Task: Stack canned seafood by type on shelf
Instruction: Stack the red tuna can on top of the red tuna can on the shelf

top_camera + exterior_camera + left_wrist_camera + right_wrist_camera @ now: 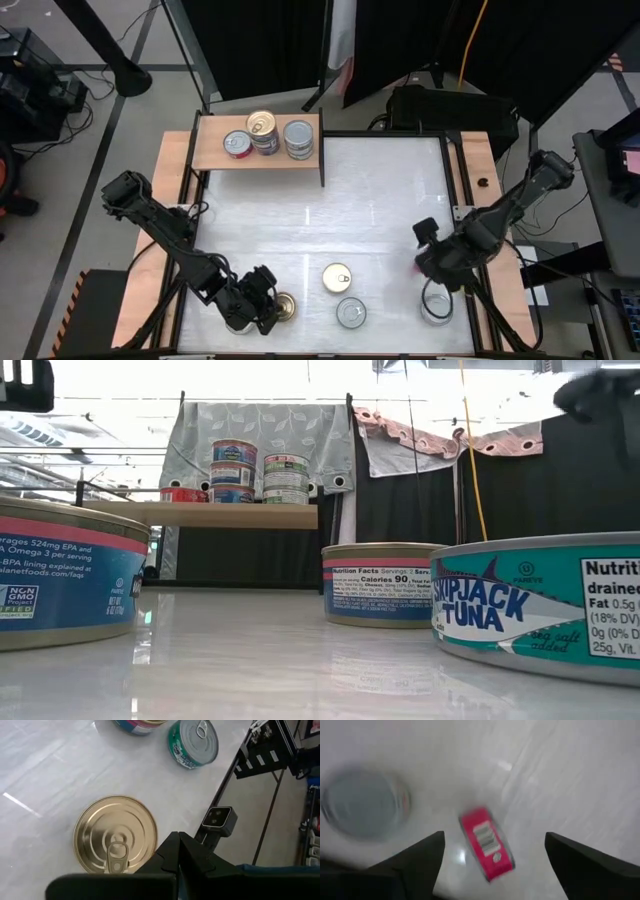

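The shelf (215, 152) stands at the table's far left and carries a red can (237, 144), a gold-lidded stack (262, 128) and a silver-lidded stack (298, 138). My left gripper (177, 851) is shut at the near edge, right beside a gold-lidded can (115, 832). My right gripper (492, 850) hangs open above the table's right side. Below its fingers a red can (486, 845) shows its side label, blurred. A silver-lidded can (365, 805) stands close by. A gold-lidded can (337, 278) and a teal tuna can (351, 313) stand at near centre. My left gripper's shut fingers (165, 855) slant down above the gold-lidded can's rim (150, 847). The can stands flat on the table. I cannot tell whether the fingers touch it.
A camera block (216, 817) sits at the table's near edge next to my left gripper. Dark frame rails (455, 190) run along the table's right side. The middle and far right of the white tabletop (380, 190) show bare surface.
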Controlling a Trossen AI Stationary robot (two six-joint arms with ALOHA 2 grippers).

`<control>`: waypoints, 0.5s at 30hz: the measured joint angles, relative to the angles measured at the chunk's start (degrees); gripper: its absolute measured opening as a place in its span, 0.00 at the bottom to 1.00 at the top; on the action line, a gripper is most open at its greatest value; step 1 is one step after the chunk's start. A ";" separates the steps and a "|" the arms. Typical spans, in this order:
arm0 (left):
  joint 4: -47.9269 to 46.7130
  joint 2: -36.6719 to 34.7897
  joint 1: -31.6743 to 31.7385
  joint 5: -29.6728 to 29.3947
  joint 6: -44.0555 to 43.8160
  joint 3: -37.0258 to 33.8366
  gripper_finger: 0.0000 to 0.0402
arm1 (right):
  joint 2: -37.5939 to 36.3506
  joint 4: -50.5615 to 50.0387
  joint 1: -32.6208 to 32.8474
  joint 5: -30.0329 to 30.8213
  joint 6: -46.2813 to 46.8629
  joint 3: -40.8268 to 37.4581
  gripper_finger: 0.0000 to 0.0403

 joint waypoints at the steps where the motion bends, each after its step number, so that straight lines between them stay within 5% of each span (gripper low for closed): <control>1: -0.02 0.00 -0.04 -0.30 0.00 0.00 0.02 | -0.02 -0.55 -0.88 -1.34 -2.50 -1.08 0.84; 7: -0.14 0.00 -0.02 -2.49 0.49 0.00 0.02 | -0.04 1.56 -4.60 -3.99 -14.02 -7.02 0.84; 15: -0.96 0.00 -0.04 -3.77 0.96 0.00 0.02 | 0.93 5.76 -9.97 -5.85 -17.05 -11.77 0.80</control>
